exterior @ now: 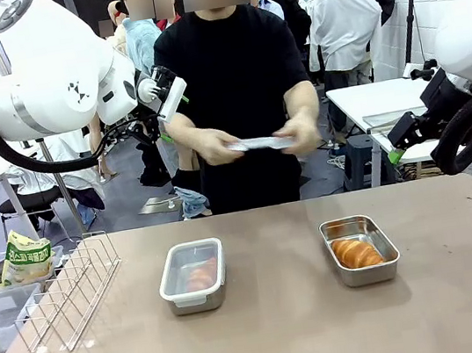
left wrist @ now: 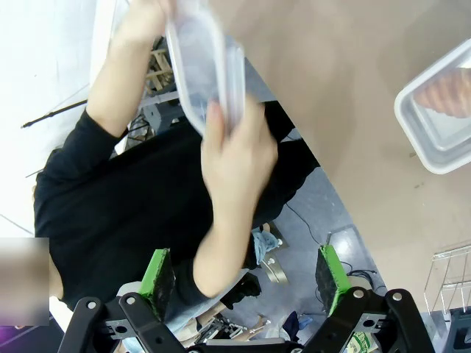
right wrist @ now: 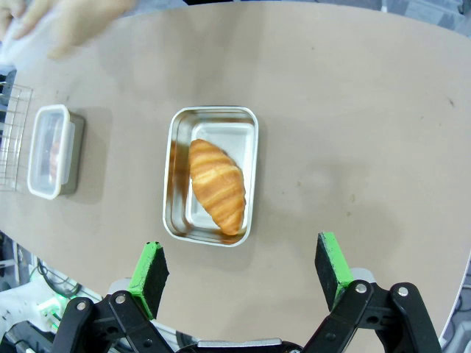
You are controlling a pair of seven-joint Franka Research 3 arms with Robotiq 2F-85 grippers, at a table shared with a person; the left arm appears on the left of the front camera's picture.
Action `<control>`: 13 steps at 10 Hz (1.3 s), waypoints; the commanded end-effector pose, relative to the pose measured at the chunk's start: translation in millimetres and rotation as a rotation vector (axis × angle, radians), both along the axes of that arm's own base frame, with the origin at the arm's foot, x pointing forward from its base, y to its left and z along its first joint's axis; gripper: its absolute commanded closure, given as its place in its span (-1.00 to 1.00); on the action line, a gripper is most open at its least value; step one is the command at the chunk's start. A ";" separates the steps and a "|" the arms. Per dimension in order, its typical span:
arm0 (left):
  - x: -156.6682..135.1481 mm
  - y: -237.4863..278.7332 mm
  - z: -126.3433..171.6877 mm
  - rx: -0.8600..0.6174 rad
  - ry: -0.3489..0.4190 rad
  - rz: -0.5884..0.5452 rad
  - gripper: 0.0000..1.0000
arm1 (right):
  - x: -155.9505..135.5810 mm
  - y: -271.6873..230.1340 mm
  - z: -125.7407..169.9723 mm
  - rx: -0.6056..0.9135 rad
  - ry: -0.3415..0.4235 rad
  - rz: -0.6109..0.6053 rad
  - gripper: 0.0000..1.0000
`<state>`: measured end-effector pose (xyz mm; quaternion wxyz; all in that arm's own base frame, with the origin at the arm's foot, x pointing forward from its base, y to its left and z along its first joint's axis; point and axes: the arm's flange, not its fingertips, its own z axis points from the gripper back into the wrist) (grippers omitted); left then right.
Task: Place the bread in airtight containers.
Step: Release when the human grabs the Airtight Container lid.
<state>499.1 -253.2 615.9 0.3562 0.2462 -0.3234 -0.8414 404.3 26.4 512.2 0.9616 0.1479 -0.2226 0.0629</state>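
Lid: we see the person's hands point(exterior: 214, 147) pinching a translucent lid point(exterior: 258, 145) by its two ends, level at the waist above the far edge; we judge it is meant for the tub that has no cover yet.
Open tub: right of centre on the table, a steel container point(exterior: 360, 249) sits uncovered with one croissant point(exterior: 356, 252) lying inside; from the right wrist the pastry point(right wrist: 216, 185) rests slantwise on the tub's floor, well within the rim point(right wrist: 174, 176).
Closed tub: left of centre, well apart from the first, a second container point(exterior: 192, 276) wears its lid, and a second croissant point(exterior: 201, 275) shows dimly through it; we take this half of the job as done.
Left gripper: its fingers point(left wrist: 245, 283) are spread wide and empty, raised above the person's arms, clear of the work.
Right gripper: also spread and empty point(right wrist: 245, 268), raised to the right of the open tub, we suppose to leave room for the lid.
Rack: a wire rack point(exterior: 68, 290) stands at the table's left edge, holding nothing.
Surface: a plain tan tabletop point(exterior: 295, 336), smooth and matte.
Room: a workshop with white tables behind and a yellow-green bag point(exterior: 24, 258) at the left.
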 end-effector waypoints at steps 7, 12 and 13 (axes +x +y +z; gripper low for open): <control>0.0 1.1 1.0 -0.005 0.001 0.008 -1.00 | 0.5 0.6 -0.9 0.002 0.000 0.001 -1.00; 0.0 1.1 1.0 -0.005 0.001 0.008 -1.00 | 0.5 0.6 -0.9 0.002 0.000 0.001 -1.00; 0.0 1.1 1.0 -0.005 0.001 0.008 -1.00 | 0.5 0.6 -0.9 0.002 0.000 0.001 -1.00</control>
